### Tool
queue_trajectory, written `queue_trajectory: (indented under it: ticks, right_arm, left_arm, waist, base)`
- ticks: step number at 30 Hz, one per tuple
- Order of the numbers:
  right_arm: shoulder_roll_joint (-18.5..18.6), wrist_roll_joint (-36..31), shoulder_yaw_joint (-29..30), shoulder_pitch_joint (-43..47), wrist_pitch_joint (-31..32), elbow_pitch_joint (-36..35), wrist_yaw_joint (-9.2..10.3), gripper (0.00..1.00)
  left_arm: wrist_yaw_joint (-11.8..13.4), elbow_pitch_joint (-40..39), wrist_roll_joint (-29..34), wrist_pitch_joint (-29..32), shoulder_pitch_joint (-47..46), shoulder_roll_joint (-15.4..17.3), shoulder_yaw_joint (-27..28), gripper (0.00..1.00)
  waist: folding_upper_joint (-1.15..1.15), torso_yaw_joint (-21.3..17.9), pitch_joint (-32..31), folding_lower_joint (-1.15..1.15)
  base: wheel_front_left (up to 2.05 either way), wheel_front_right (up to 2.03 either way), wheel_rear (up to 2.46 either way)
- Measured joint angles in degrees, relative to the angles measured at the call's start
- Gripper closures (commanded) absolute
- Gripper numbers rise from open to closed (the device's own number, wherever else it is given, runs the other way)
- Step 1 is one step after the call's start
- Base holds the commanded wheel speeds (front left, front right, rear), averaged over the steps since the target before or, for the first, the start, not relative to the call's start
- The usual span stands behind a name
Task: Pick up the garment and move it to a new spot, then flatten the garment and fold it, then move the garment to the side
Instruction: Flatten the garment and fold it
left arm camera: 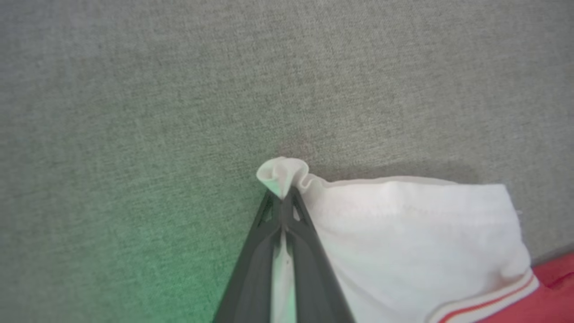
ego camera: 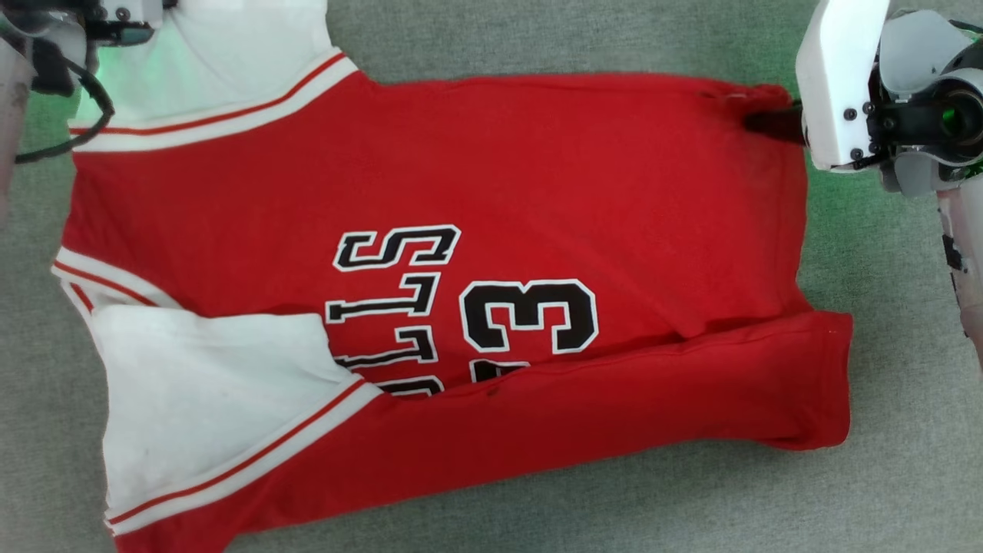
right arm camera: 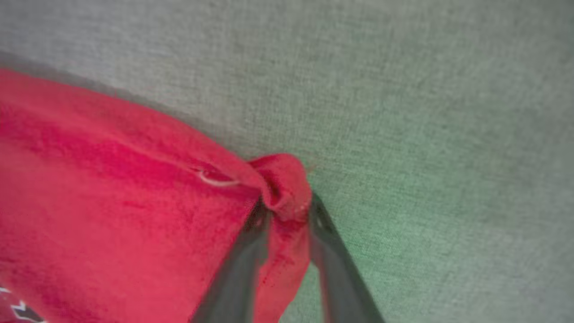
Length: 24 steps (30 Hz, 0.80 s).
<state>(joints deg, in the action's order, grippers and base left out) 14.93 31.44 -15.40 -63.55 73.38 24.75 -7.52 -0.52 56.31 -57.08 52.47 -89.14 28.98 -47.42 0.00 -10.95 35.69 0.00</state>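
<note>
Two grippers: both on the upper edge of the shirt [ego camera: 537, 177] in the head view, one at each end.
Left gripper [left arm camera: 283, 195]: fingers pressed together on a pinch of the white sleeve [left arm camera: 403, 224]; a small curl of cloth sticks out past the tips.
Right gripper [right arm camera: 287, 206]: fingers part-way apart with the red hem corner [right arm camera: 282, 179] bunched between them. The picture is blurred, so I cannot tell whether the corner is squeezed tight or only straddled.
Shirt position: flat on the grey cloth surface [ego camera: 883, 461], front up, spanning most of the frame.
Long axis: left to right across the head view — sleeves and neck at frame left, hem at frame right.
Relation for next move: the shirt body lies below both grippers in the frame. The left arm is nearer the sleeve end, the right arm nearer the hem end. My reading: the upper edge goes down the frame across the short axis, so both ends must travel together.
Near edge: a lower band of red lies folded up over the front, covering the bottom of the lettering [ego camera: 399, 307] and number [ego camera: 530, 315]; the lower sleeve is turned in with it.
Look: red body, white sleeves with red-and-white stripe trim, black letters outlined in white. Mostly smooth — light creases by the hem corner and along the fold.
Risk (judgement): a loose hold at the right would drop that corner and skew the fold.
</note>
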Motion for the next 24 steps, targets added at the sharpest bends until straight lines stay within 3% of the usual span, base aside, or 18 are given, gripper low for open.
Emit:
queue_trajectory:
  ticks: [6,15,24]
  right_arm:
    - [-0.6,-1.4,1.9,-0.1,0.4,2.0,-0.01,1.00]
    - [-0.5,-4.0,3.5,-0.1,-10.0,3.9,-0.01,1.00]
    - [4.1,1.3,-1.7,4.2,-16.4,2.8,-0.01,1.00]
  left_arm:
    - [-0.9,2.8,-0.3,-0.7,0.0,-1.0,-0.2,1.00]
    - [-2.5,6.1,-1.0,-4.1,1.5,-2.8,0.1,1.00]
    - [-4.6,6.7,-2.2,-4.6,3.0,-4.5,0.0,1.00]
  waist:
    - [0.00,0.4,-1.4,0.00]
    - [0.00,1.4,-4.3,0.00]
    - [0.00,3.5,-10.1,0.00]
  base:
    - [0.00,0.00,0.00]
    - [0.00,0.00,0.00]
    - [0.00,0.00,0.00]
